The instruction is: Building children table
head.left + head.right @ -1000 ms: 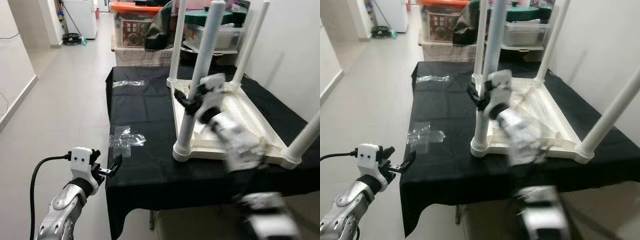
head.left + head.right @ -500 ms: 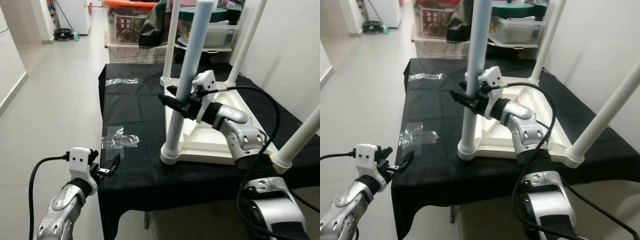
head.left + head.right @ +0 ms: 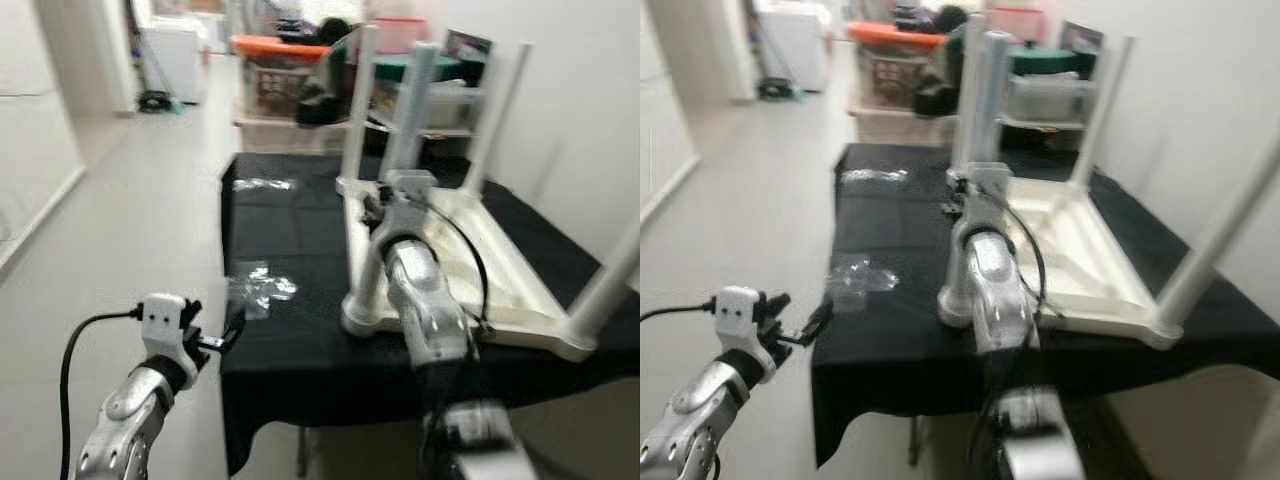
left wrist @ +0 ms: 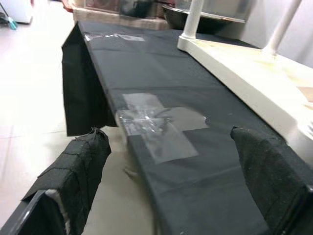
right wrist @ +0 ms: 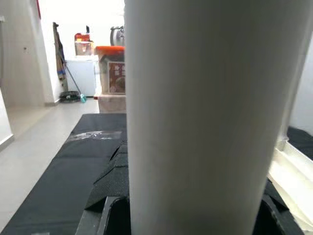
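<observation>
A white children's table (image 3: 500,285) lies upside down on a black-clothed table (image 3: 290,350), its legs pointing up. My right gripper (image 3: 376,208) is shut on the near left leg (image 3: 405,130), about halfway up. In the right wrist view that leg (image 5: 195,112) stands between the black fingers (image 5: 111,188). My left gripper (image 3: 226,334) hangs open in the air off the cloth's near left corner. In the left wrist view the left gripper (image 4: 168,134) has nothing between its fingers.
A crumpled clear tape patch (image 4: 156,125) lies on the cloth near the left gripper, and another (image 3: 262,183) lies farther back. Storage boxes, one with an orange lid (image 3: 280,45), stand behind the table. A wall runs along the right and open floor (image 3: 130,220) along the left.
The picture has shifted and blurred, so the camera moved. My right arm has swung under its gripper and now rises straight up to the leg; the grip stays. The left arm is unchanged.
</observation>
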